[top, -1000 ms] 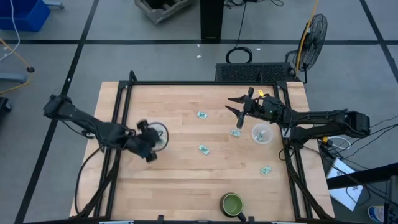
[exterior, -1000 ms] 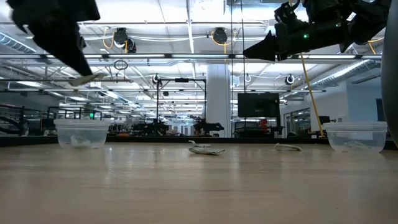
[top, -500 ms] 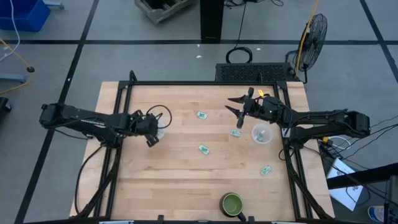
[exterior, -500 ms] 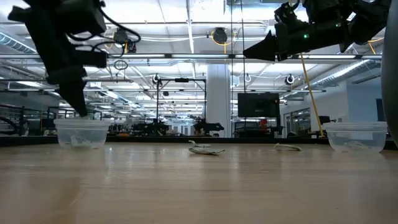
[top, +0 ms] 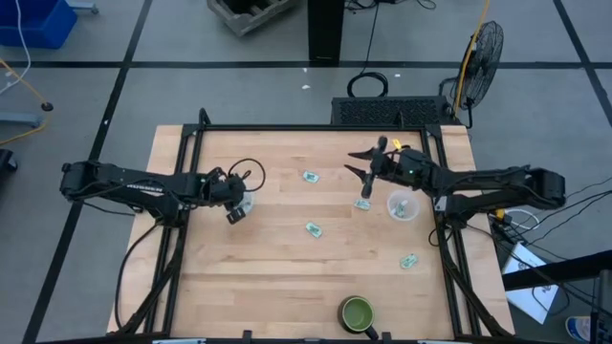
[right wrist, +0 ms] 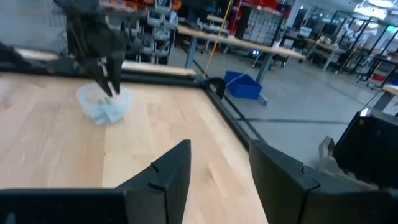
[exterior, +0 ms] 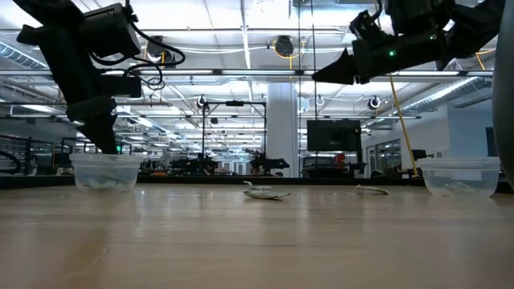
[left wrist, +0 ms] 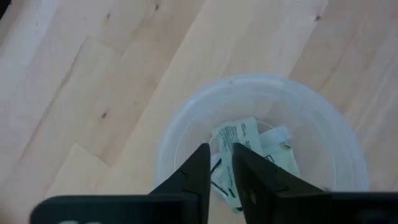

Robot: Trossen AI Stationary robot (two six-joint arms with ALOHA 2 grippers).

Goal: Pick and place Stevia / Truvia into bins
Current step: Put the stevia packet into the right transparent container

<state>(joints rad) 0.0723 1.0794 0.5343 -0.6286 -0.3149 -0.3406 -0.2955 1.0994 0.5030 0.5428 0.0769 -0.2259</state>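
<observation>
**Left gripper over its cup, right gripper above a loose sachet**

We see the left gripper (top: pixel 236 203) poised directly over the left cup (left wrist: pixel 261 146), its fingers nearly closed with only a thin gap; two or three sachets lie inside the cup beneath them, and we cannot tell whether the tips pinch one.

The right gripper (top: pixel 363 169) hangs clear of the bench (top: pixel 277 277) with fingers partly open and nothing between them. The nearest sachet (top: pixel 362 204) lies almost straight below it, just beside the right cup (top: pixel 402 205).

Three more sachets lie loose: one (top: pixel 310 177) toward the far edge, one (top: pixel 313 228) mid-bench, and one (top: pixel 409 260) on the right arm's side. We judge the right arm nearer to most of them.
</observation>
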